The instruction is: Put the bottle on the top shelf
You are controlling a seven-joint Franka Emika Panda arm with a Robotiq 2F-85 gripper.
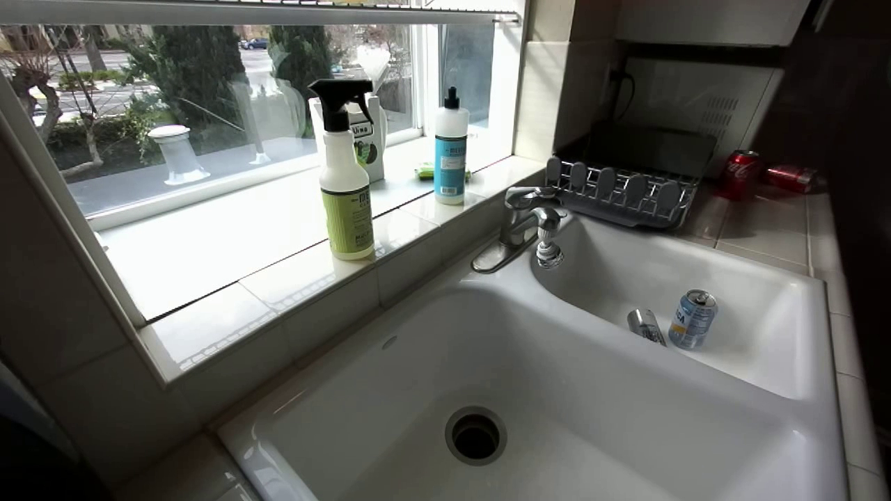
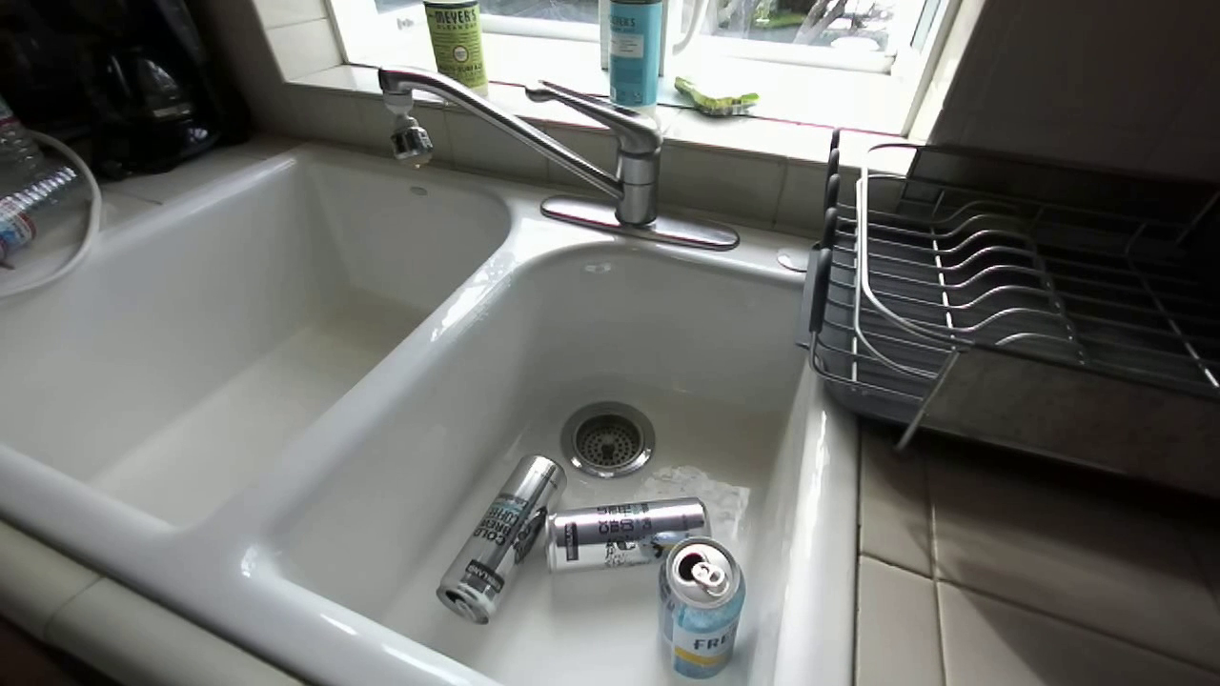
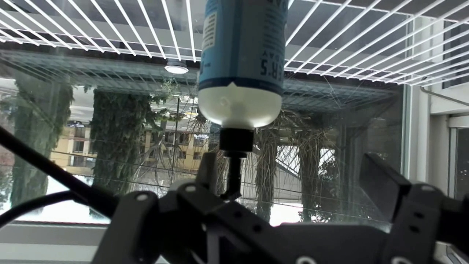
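Observation:
The wrist view is upside down. In it a blue bottle [image 3: 242,47] with a milky white shoulder and a black pump top appears upside down against a white wire shelf [image 3: 161,29]; its base is out of frame. My gripper [image 3: 293,168] is open and empty. The pump lies between the fingers in the picture, close to one finger, and I see no grip on it. Neither exterior view shows the gripper. A teal bottle [image 1: 451,153] with a black top stands on the window sill, also in an exterior view [image 2: 633,52], beside the yellow-green spray bottle [image 1: 348,209].
The window pane [image 3: 329,110] is behind the shelf. A black cable [image 3: 44,165] crosses the wrist view. Wire shelf edging [image 1: 292,12] runs above the window. Below are the double sink [image 2: 381,381] with cans, a faucet [image 2: 639,171] and a dish rack [image 2: 1010,276].

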